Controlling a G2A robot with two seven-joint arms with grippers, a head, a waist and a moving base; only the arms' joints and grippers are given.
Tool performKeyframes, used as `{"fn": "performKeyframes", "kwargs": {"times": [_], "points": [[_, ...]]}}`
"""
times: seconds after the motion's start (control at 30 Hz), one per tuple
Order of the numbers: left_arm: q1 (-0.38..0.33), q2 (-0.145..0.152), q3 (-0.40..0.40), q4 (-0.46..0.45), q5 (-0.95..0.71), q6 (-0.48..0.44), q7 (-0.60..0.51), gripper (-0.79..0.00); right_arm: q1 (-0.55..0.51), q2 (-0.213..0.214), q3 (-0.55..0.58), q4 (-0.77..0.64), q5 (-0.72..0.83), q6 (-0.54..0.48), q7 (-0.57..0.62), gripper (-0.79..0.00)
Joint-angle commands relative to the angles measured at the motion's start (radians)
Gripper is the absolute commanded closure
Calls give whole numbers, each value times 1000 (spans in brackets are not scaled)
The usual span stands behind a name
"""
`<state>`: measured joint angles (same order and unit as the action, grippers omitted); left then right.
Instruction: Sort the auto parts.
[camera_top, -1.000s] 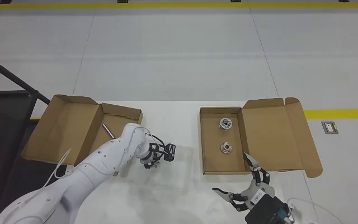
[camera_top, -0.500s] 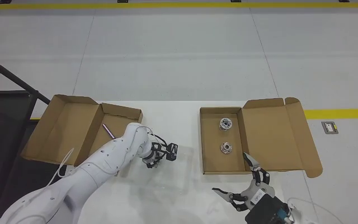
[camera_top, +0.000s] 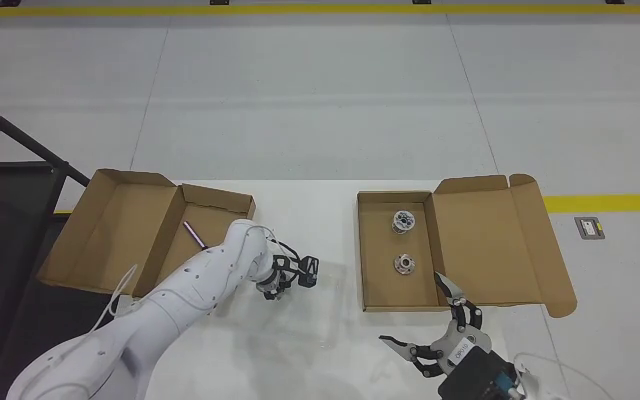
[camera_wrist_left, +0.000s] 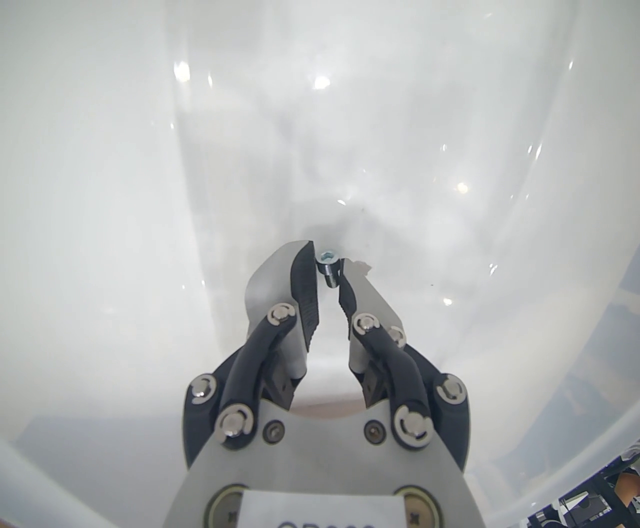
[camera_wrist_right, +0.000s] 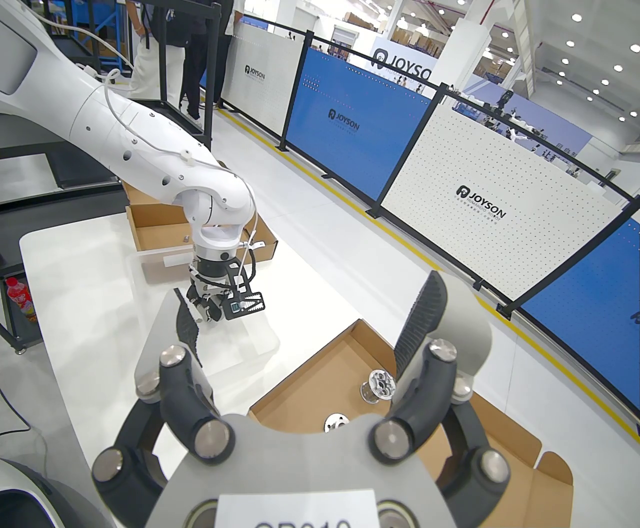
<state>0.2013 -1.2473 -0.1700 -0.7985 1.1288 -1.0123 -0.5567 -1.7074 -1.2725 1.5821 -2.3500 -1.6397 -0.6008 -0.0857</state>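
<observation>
The left claw (camera_wrist_left: 327, 265) is closed narrow on a small bolt (camera_wrist_left: 328, 269), pinched at the fingertips inside the clear tray (camera_wrist_right: 265, 345). The bolt's long axis runs along the fingers, head outward at the tips. Whether it touches the tray floor cannot be told. The left box (camera_top: 110, 240), holding a thin rod (camera_top: 193, 235), lies just left of this claw. The right box (camera_top: 378, 290), holding round parts (camera_top: 404, 264), lies to the right, near the right claw (camera_top: 425, 320), which stands wide and empty. The left box is judged the shorter carry.
</observation>
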Motion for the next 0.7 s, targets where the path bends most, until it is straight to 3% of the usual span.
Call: {"fn": "performKeyframes", "kwargs": {"times": [0.0,0.07,0.1,0.13,0.27,0.37,0.67], "points": [[0,-3,0,6,1,0,3,-120,0,0,0,0,0,0,0,-785],[1,-5,0,11,3,0,6,-108,0,0,0,0,0,0,0,-785],[1,-7,0,12,6,0,7,-49,0,0,0,0,0,0,0,-785],[2,-8,0,14,7,0,8,-40,0,0,0,0,0,0,0,-785],[2,-14,0,26,14,0,11,-86,0,0,0,0,0,0,0,-785],[2,-18,0,32,18,0,16,0,0,0,0,0,0,0,0,-785],[-9,-13,-2,49,26,0,81,0,0,0,0,0,0,0,0,-785]]}}
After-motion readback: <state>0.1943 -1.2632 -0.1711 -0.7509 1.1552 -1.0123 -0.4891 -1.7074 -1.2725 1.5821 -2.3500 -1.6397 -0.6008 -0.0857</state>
